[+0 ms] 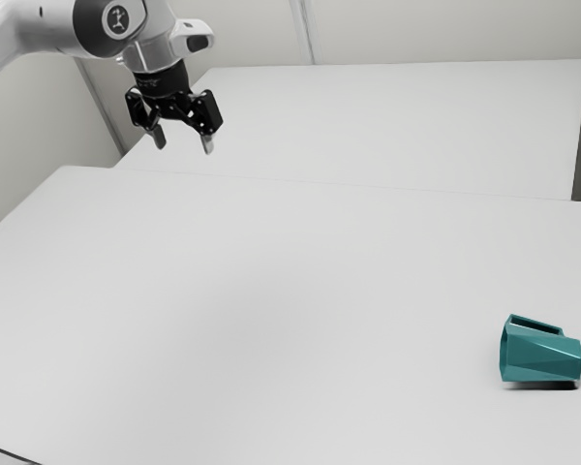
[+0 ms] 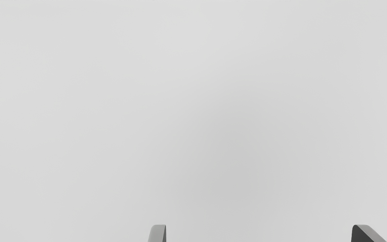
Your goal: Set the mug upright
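Note:
My gripper [image 1: 184, 143] hangs high above the table at the exterior view's upper left, open and holding nothing. In the wrist view the gripper [image 2: 259, 232] has its two fingertips wide apart over bare white surface. A teal faceted mug [image 1: 542, 355] lies on its side near the exterior view's right edge, far from the gripper. Its opening faces the exterior view's left, and its handle is on the upper side.
The white table [image 1: 271, 291] spreads beneath the arm and the mug. Beyond its far edge is another white surface [image 1: 397, 126], with pale walls behind. A dark line crosses the exterior view's lower left corner.

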Motion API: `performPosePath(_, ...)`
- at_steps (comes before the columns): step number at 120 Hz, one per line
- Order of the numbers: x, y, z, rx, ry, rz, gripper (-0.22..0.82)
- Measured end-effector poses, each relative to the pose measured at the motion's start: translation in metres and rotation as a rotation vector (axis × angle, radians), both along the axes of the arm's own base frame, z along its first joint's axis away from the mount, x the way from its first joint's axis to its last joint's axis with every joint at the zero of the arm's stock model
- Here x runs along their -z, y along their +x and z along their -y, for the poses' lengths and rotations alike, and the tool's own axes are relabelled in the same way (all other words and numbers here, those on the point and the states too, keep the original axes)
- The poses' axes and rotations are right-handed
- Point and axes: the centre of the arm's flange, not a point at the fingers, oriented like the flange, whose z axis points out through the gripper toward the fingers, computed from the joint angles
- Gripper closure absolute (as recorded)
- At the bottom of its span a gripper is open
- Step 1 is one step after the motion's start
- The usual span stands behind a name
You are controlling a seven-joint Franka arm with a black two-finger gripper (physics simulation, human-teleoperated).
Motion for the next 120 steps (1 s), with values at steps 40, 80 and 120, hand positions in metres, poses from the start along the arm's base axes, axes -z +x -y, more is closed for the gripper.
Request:
performPosePath(40, -0.002, -0.004, 0.019, 0.045, 0.0, 0.009, 0.0)
performPosePath(80, 0.024, -0.033, 0.034, 0.051, -0.16, -0.009, 0.0)
performPosePath(120, 0.14, -0.024, 0.11, -0.039, -0.54, -0.127, 0.0)
